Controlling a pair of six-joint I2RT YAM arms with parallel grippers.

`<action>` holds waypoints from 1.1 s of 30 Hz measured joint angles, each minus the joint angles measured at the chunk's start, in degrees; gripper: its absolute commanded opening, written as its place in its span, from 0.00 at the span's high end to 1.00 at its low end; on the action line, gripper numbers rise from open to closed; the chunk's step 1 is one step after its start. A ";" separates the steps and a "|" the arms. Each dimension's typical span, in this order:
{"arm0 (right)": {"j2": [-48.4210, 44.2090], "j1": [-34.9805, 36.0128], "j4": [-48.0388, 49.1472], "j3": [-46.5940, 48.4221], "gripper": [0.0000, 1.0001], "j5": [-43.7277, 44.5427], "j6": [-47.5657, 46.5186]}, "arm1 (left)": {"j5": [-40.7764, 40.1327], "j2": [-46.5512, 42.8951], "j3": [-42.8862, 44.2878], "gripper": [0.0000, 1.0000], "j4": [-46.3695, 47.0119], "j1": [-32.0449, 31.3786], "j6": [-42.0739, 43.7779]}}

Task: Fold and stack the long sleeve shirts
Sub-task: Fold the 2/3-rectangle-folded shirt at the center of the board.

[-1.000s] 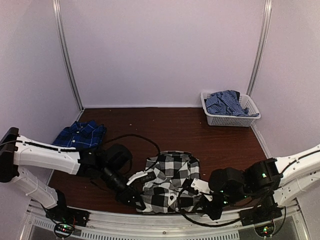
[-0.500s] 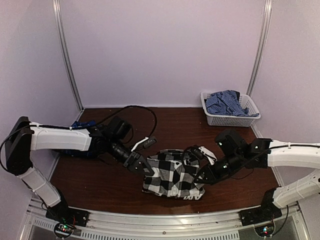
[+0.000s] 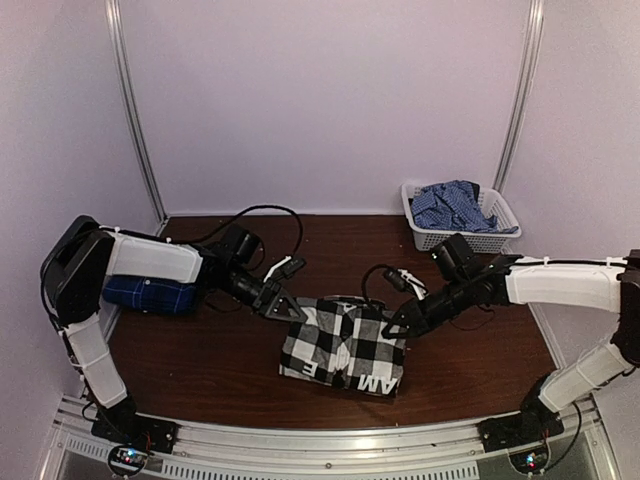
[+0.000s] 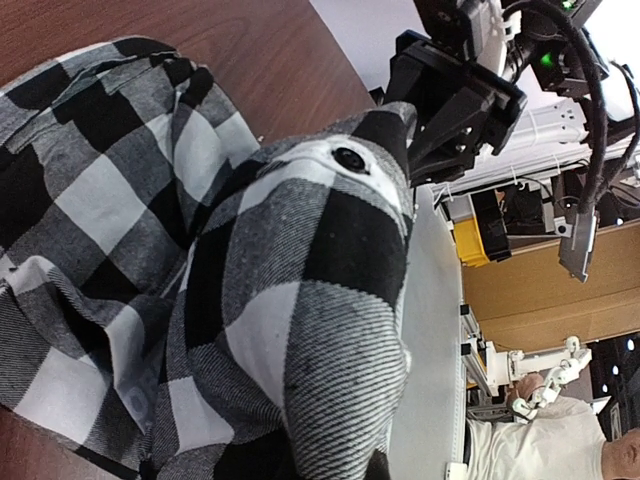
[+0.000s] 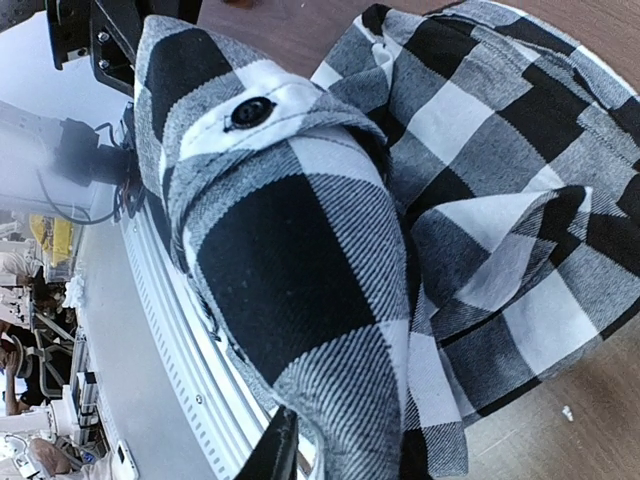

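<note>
Risk begins at the left of the overhead view. The blue plaid shirt lies under the left arm, and a low sweep of that arm could drag it askew. To its right, the left gripper is pressed together on the far left corner of the black-and-white shirt, which is still being folded at lower centre of the table. At the shirt's right corner the right gripper is buried in cloth, and it pinches the corner between its fingers. An uneven release could pull the fold open. Bare wood lies left and beyond, and the basket at upper right stands well apart.
</note>
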 measured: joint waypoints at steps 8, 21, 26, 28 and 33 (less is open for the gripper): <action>6.69 -7.13 2.73 2.45 0.74 -3.65 -1.70 | 1.07 7.30 5.62 1.00 1.51 3.34 -1.25; 20.83 -14.45 11.15 8.68 0.86 -8.35 0.22 | 1.70 18.56 13.00 0.98 6.05 7.56 -5.40; 23.80 -16.02 13.55 9.14 0.87 -8.39 2.01 | 1.49 22.77 16.70 0.93 6.88 7.98 -6.75; 24.17 -16.50 14.03 9.11 0.85 -8.28 2.38 | 1.36 24.02 18.01 0.92 6.91 8.07 -6.97; 24.81 -17.51 14.84 9.14 0.82 -6.25 3.17 | -1.07 27.23 21.24 0.84 6.05 8.11 -7.04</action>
